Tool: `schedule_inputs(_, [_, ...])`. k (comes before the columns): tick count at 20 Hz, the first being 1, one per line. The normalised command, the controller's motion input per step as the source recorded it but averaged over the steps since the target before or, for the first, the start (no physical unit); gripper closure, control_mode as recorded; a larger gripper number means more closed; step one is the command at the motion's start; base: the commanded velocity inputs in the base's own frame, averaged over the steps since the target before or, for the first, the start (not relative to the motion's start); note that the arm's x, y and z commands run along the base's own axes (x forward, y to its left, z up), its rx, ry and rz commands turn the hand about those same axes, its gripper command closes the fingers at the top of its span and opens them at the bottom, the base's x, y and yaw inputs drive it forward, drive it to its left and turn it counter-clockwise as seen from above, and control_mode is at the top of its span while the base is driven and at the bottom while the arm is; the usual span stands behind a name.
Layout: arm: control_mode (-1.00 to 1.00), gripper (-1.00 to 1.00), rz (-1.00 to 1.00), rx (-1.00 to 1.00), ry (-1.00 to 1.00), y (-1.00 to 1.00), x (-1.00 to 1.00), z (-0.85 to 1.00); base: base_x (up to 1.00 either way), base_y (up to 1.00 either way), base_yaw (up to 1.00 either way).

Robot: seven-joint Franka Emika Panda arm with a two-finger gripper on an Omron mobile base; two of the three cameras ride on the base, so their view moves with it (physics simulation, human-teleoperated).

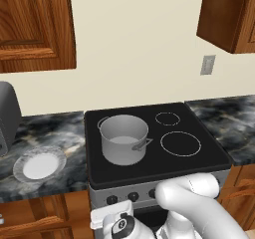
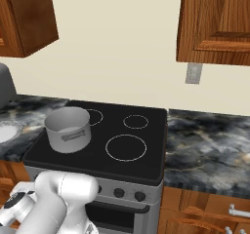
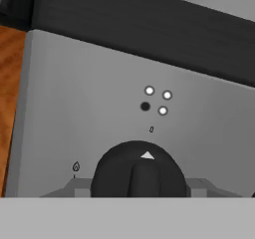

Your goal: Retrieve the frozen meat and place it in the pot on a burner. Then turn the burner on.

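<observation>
One pot: the grey steel pot [image 1: 124,139] stands upright on the near-left burner of the black stove top [image 1: 209,151]; what it holds cannot be made out.
Frozen meat: cannot be told whether it lies in the pot; no orange morsel can be picked out.
Burners: two white rings on the right of the stove top, the larger near one [image 1: 181,144] and the smaller far one [image 1: 167,118], both bare.
Gripper: its hand [image 1: 115,224] is low at the stove's grey front panel [image 3: 89,108], just below the leftmost knobs; its fingertips are hidden.
Claw state: cannot tell whether the jaws are spread or pinching.
Knob: in the hand view a round black knob [image 3: 140,172] sits close ahead, its white pointer up toward a cluster of four dots, one dark.
Plate: a round white-centred grey plate [image 1: 39,164] lies on the dark marble counter [image 1: 47,133] left of the stove, well apart from the pot.
Outlet: a grey wall plate [image 1: 207,64] on the far wall, right.
</observation>
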Motion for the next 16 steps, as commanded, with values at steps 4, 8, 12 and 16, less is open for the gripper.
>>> schedule_inputs(4, [-1.00, 1.00, 0.08, -0.33, 0.00, 0.00, 0.06, 0.00, 0.00, 0.00, 0.00])
schedule_inputs(8, [-1.00, 1.00, 0.13, -0.29, 0.00, -0.03, 0.18, 0.00, 0.00, 0.00, 0.00])
schedule_inputs(12, [-1.00, 1.00, 0.22, -0.13, 0.00, -0.34, 0.25, 0.00, 0.00, 0.00, 0.00])
schedule_inputs(16, [-1.00, 1.00, 0.19, -0.05, 0.00, -0.46, 0.16, 0.00, 0.00, 0.00, 0.00])
